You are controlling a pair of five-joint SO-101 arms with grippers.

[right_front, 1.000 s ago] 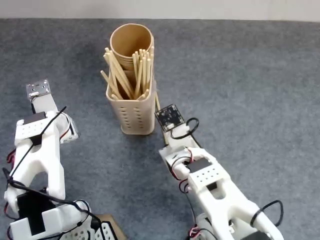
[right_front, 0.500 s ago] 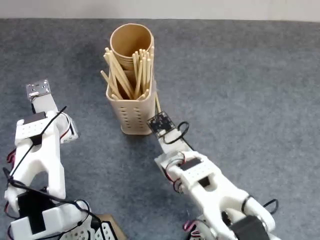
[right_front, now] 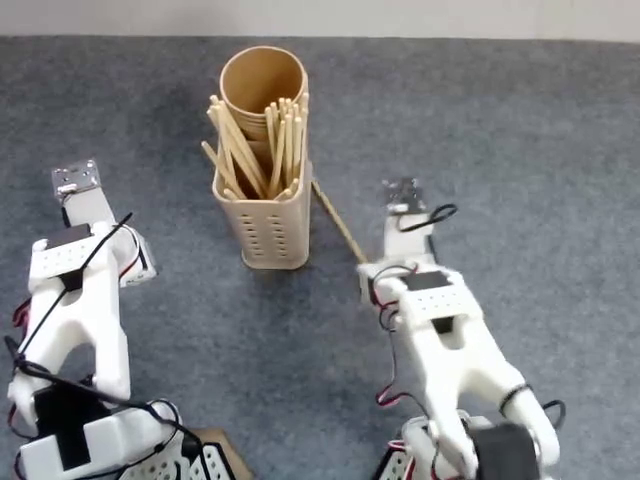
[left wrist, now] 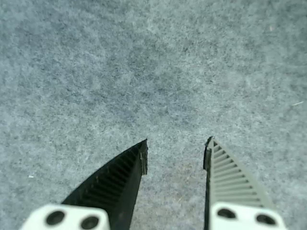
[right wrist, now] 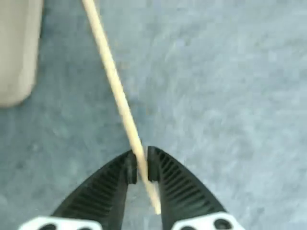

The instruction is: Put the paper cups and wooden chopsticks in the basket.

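A cream perforated basket [right_front: 268,228] stands upright on the grey carpet, holding a brown paper cup [right_front: 262,84] and several wooden chopsticks [right_front: 250,150]. One more chopstick [right_front: 336,220] slants from the basket's right side toward the right arm [right_front: 440,330]. In the right wrist view my right gripper [right wrist: 139,165] is shut on that chopstick [right wrist: 111,76] near one end, with the basket [right wrist: 17,48] off to the side. My left gripper [left wrist: 175,154] hangs open over bare carpet with nothing between its fingers. The left arm [right_front: 75,290] is left of the basket.
Grey carpet [right_front: 530,150] covers the whole table, with free room to the right of the basket and behind it. A pale strip [right_front: 400,15] runs along the far edge. A brown corner [right_front: 222,450] shows by the left arm's base.
The right arm has swung right, away from the basket, and the slanting chopstick is now uncovered beside the basket. The left arm has not moved.
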